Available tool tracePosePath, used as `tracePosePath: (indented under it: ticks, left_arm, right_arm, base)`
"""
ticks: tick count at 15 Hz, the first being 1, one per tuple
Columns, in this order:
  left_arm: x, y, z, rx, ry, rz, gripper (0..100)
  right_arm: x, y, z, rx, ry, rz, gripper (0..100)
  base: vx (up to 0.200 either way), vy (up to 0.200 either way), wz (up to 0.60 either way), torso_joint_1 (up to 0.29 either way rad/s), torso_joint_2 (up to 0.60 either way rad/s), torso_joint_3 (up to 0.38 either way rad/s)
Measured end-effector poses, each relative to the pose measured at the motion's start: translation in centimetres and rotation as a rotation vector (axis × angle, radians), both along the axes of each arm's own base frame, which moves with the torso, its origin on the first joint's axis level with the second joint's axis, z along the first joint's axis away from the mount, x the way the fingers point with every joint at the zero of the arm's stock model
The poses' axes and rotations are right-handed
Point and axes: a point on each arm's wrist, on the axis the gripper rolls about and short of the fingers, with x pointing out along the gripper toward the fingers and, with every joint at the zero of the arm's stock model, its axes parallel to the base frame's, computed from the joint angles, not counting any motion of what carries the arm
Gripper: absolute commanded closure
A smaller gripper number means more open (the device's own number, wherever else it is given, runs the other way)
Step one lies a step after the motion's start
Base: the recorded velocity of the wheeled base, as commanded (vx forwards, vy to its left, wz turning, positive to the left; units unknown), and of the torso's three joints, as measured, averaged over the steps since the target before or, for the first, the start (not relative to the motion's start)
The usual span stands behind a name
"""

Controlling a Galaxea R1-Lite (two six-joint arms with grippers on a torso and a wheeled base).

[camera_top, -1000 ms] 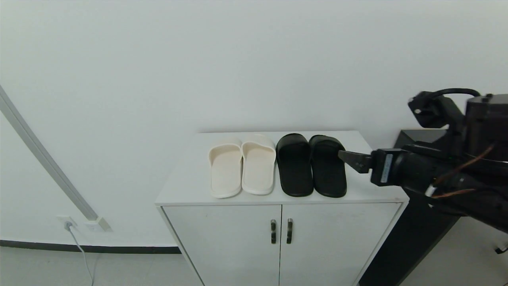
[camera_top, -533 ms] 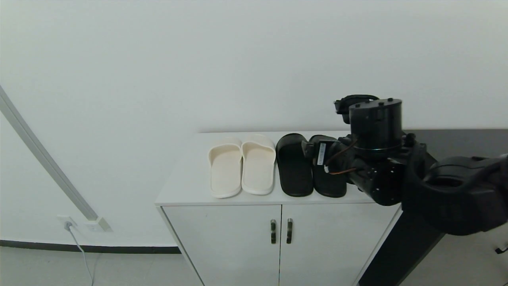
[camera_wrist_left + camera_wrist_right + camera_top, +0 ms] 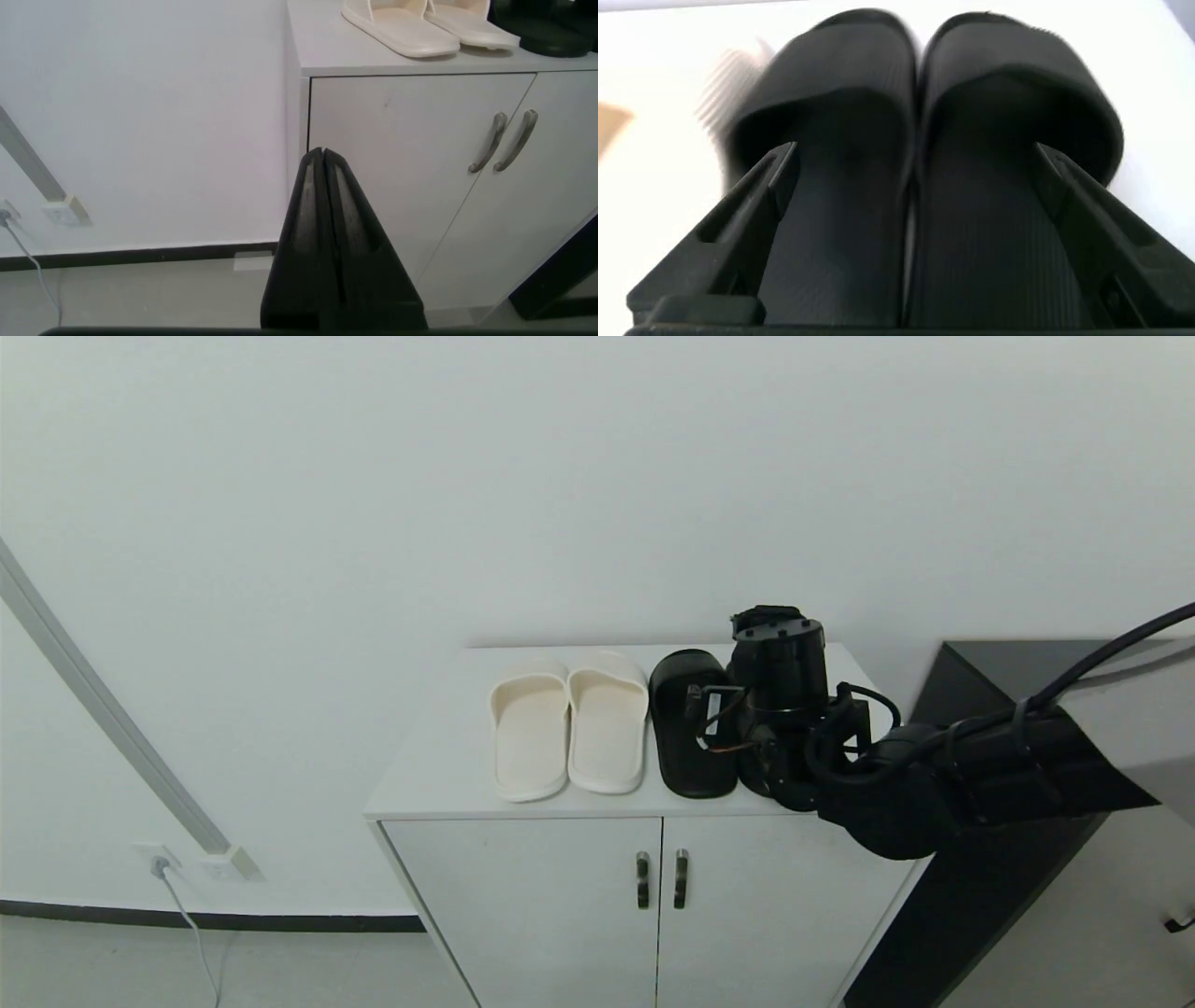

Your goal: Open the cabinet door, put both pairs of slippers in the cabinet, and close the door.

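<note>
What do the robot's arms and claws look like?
Mostly black. The right arm has a round drum-shaped joint, a thick black hose, looped cables and thin orange wires. The right end effector has two angular fingers; the left end effector tapers like a wedge.

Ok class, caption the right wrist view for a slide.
Open right gripper facing the pair of black slippers on the cabinet top.

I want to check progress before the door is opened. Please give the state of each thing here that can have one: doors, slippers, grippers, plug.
cabinet doors: both closed.
white slippers: side by side on the cabinet top.
black slippers: side by side on the cabinet top, next to the white pair.
right gripper: open, jaws spread wide over the black slippers.
left gripper: shut, empty, low before the cabinet.
wall plug: plugged in.
</note>
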Motion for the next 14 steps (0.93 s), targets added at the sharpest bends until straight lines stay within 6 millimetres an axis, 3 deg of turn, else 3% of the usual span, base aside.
tracePosePath:
  ticks: [9, 10, 14]
  left_arm:
    - [0.0, 0.0, 0.0, 0.000, 0.000, 0.000, 100]
    - [0.0, 0.0, 0.0, 0.000, 0.000, 0.001, 100]
    - [0.0, 0.0, 0.0, 0.000, 0.000, 0.000, 100]
  right_arm:
    - [4.3, 0.8, -1.8, -0.057, -0.024, -0.030, 0]
    - [4.6, 0.9, -1.8, -0.056, -0.027, -0.030, 100]
    - [5.2, 1.2, -2.3, -0.072, -0.027, -0.032, 100]
  base:
    - [0.000, 0.000, 0.00, 0.000, 0.00, 0.000]
    - [0.000, 0.000, 0.00, 0.000, 0.00, 0.000]
    - [0.000, 0.000, 0.00, 0.000, 0.00, 0.000]
